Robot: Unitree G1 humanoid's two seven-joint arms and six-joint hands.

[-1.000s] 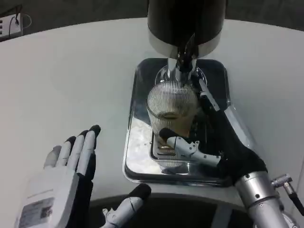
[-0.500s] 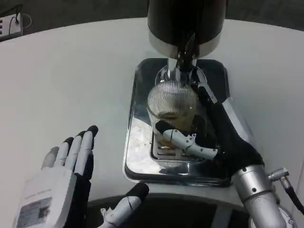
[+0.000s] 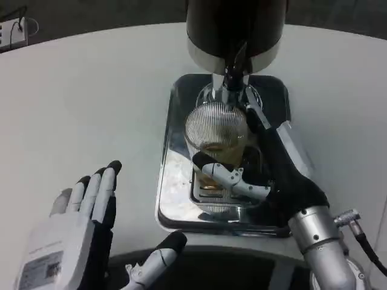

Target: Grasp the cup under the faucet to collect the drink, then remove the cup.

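Observation:
A ribbed clear cup point(image 3: 216, 134) with amber drink in its bottom stands on the shiny drip tray point(image 3: 175, 199), right under the faucet point(image 3: 234, 74) of the black dispenser point(image 3: 234, 27). My right hand point(image 3: 266, 175) wraps around the cup from the right, thumb across its front and fingers along its far side. My left hand point(image 3: 81, 232) hovers flat over the table at the lower left, fingers spread and holding nothing.
The white round table point(image 3: 91, 103) spreads out to the left of the tray. A white power strip point(image 3: 13, 30) lies at the far left edge. The dark gap at the table's front edge point(image 3: 199, 272) sits just below the tray.
My right hand has risen slightly at the cup, its thumb still across the front. The left hand has drifted slightly down and left.

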